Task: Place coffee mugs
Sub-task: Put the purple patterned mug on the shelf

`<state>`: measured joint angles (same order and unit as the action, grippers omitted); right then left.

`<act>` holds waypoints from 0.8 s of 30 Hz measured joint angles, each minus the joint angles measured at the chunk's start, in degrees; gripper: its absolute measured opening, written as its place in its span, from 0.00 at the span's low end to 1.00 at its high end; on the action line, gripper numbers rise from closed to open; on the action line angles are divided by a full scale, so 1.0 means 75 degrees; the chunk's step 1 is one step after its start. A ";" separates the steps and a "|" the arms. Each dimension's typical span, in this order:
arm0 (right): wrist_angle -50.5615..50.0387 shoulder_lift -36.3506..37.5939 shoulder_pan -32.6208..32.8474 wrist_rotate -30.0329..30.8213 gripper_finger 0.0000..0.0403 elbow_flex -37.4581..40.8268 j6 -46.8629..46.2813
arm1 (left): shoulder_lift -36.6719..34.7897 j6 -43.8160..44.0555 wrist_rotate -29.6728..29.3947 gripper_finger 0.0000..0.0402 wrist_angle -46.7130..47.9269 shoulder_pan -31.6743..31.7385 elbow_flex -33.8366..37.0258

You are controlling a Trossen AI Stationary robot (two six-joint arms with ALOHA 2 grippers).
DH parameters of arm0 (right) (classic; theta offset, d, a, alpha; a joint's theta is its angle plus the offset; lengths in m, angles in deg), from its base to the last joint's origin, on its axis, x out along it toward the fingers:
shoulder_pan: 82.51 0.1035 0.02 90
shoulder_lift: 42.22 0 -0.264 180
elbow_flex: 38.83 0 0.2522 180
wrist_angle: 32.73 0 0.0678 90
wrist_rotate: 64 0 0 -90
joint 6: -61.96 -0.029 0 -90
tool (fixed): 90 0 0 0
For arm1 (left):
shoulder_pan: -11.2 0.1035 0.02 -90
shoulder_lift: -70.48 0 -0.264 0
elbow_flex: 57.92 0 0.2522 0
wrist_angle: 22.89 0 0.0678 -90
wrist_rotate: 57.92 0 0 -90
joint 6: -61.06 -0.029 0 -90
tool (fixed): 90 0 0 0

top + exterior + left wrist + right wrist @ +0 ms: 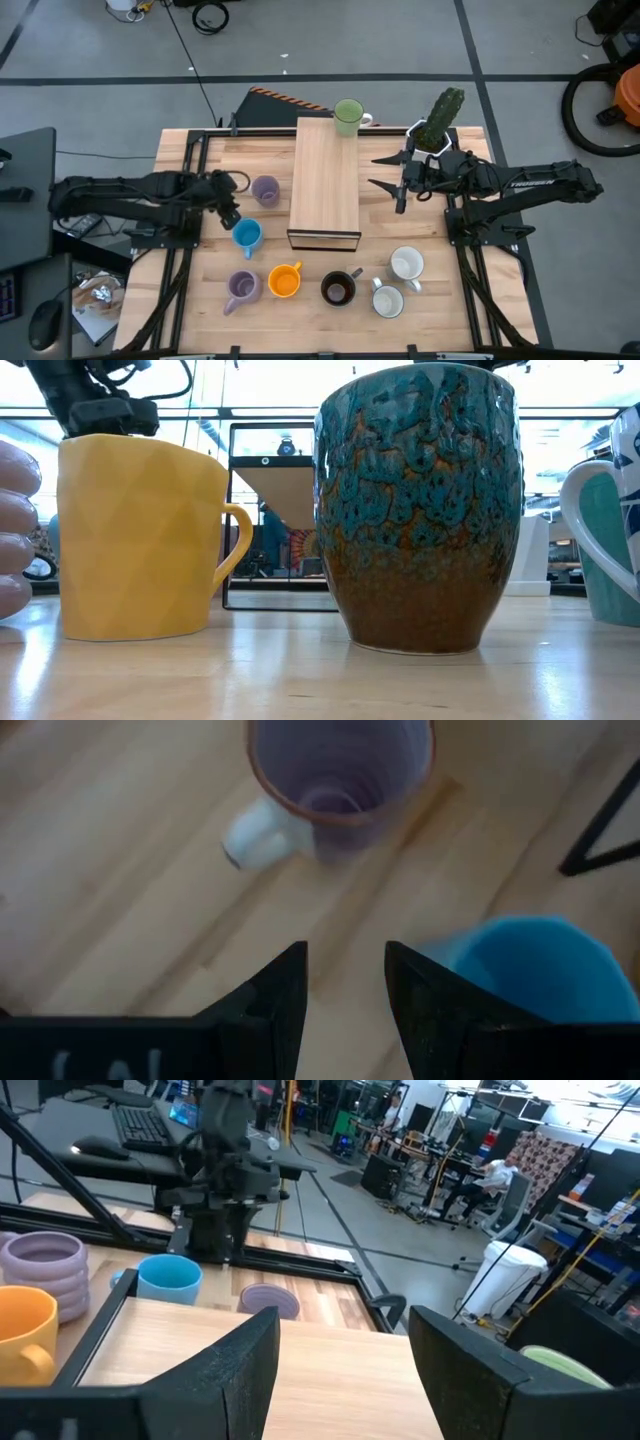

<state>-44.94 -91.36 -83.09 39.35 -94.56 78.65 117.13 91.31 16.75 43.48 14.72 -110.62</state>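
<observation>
Jaws: left gripper stands part open with nothing between the fingers, hovering over bare table between the lilac mug and the light blue mug. Right gripper stands part open, empty, held above the right edge of the wooden riser.

Mug positions, high view: green mug sits on the far end of the riser. Lilac and light blue mugs are on the table just left of the riser. Front row: second lilac mug, orange mug, black mug, then two white mugs to the right.

Handling judgement: glazed ceramic, rigid, moderately heavy for its size, slick, and it will chip if dropped or knocked against a neighbour. Best hold looks to be across the rim wall, one finger inside and one outside, away from the handle; set down gently.
</observation>
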 joint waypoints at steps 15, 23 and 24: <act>-0.0004 -0.0003 0.0000 -0.0417 0.57 0.0000 -0.0251 | -0.0326 -0.1138 -0.1283 0.35 -0.3115 -0.0291 0.0193; -0.0103 -0.0055 0.0032 -0.0606 0.57 0.0003 -0.0468 | -0.0842 -0.0950 -0.1362 0.35 -0.4983 -0.0441 0.1638; -0.0107 -0.0058 0.0032 -0.0602 0.57 0.0003 -0.0481 | -0.0853 -0.0919 -0.1398 0.35 -0.4959 -0.0441 0.1648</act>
<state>-45.74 -91.80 -82.85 34.84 -94.54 75.04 110.74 84.42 6.26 6.29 11.41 -98.27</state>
